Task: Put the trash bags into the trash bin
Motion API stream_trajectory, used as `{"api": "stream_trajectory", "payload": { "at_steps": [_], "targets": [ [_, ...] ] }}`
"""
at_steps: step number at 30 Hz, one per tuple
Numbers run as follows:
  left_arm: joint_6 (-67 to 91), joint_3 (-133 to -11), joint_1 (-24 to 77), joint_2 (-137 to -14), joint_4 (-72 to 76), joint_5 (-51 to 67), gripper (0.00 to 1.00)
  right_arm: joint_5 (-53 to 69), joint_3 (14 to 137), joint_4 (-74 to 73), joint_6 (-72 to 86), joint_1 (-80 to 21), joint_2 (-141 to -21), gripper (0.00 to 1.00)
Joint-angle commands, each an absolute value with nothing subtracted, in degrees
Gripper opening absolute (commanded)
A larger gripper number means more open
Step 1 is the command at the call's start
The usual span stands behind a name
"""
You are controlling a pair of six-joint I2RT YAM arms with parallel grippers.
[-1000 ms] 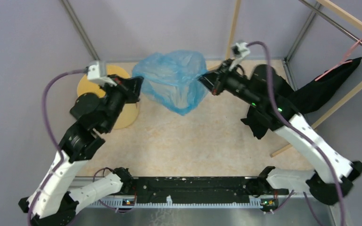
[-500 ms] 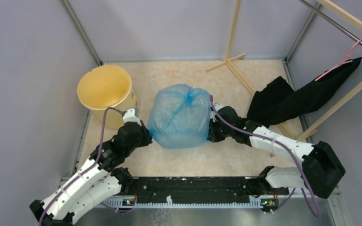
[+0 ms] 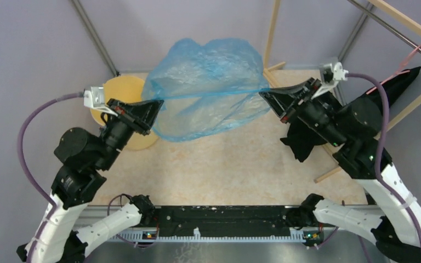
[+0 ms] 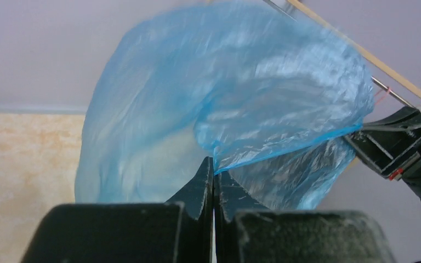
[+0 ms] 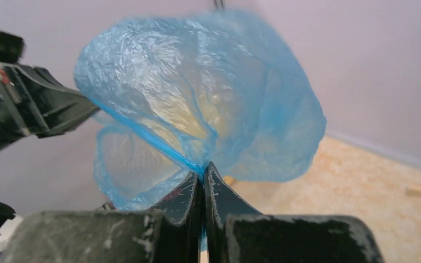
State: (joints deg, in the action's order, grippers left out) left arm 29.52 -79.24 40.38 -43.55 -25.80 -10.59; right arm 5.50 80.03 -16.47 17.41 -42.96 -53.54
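The light-blue translucent trash bag (image 3: 211,82) hangs billowed in the air, stretched between both grippers. My left gripper (image 3: 157,108) is shut on the bag's left rim; my right gripper (image 3: 264,95) is shut on its right rim. In the left wrist view my gripper (image 4: 214,164) pinches the blue film (image 4: 225,98). In the right wrist view my gripper (image 5: 203,170) pinches the bag (image 5: 197,87). The pale-yellow trash bin (image 3: 125,87) stands at the back left, mostly hidden behind my left arm and the bag.
A black cloth (image 3: 383,96) hangs from a wooden rack (image 3: 400,24) on the right. A wooden stand (image 3: 271,38) rises at the back centre. Metal frame posts (image 3: 93,35) stand at the corners, with purple walls around.
Both arms have risen from low near the table and spread apart, lifting the bag high and stretching it wide. The bag has billowed open and moved toward the back.
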Motion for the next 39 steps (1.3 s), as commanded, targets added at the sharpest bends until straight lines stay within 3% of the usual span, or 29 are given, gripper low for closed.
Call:
{"api": "stream_trajectory", "payload": {
  "at_steps": [1, 7, 10, 12, 19, 22, 28, 33, 36, 39],
  "targets": [
    [29.9, -67.6, 40.3, -39.1, -24.5, -13.0, 0.0, 2.1, 69.9, -15.7, 16.1, -43.0, -53.2, 0.0],
    [45.0, -45.4, 40.3, -35.5, -33.5, -14.7, 0.0, 8.3, 52.0, -12.9, 21.3, -43.0, -59.6, 0.0],
    [48.7, -38.7, 40.3, -32.5, -28.2, -9.1, 0.0, 13.5, 47.9, -9.8, 24.5, -43.1, -61.4, 0.0],
    [47.3, -39.7, 40.3, -32.0, -25.4, -8.0, 0.0, 15.0, 49.6, -8.8, 24.4, -43.3, -60.5, 0.0],
    [32.7, -67.0, 40.3, -40.4, -29.8, -10.2, 0.0, 10.0, 73.2, -21.3, 15.1, -43.2, -57.8, 0.0],
    [29.6, -72.5, 40.3, -40.2, -28.9, -11.1, 0.0, 6.8, 76.5, -21.3, 13.8, -43.2, -54.6, 0.0],
    [35.3, -58.0, 40.3, -35.4, -29.2, -16.4, 0.0, 4.0, 65.0, -20.2, 16.6, -43.2, -56.6, 0.0],
    [44.9, -42.4, 40.3, -37.8, -37.1, -9.9, 0.0, 19.7, 54.8, -24.0, 18.4, -43.3, -69.7, 0.0],
    [46.3, -42.4, 40.3, -37.3, -42.4, -6.2, 0.0, 27.9, 52.9, -29.5, 15.2, -45.2, -72.1, 0.0],
    [43.5, -47.7, 40.4, -33.5, -42.9, -3.3, 0.0, 28.6, 53.7, -32.6, 14.1, -47.2, -65.2, 0.0]
  ]
}}
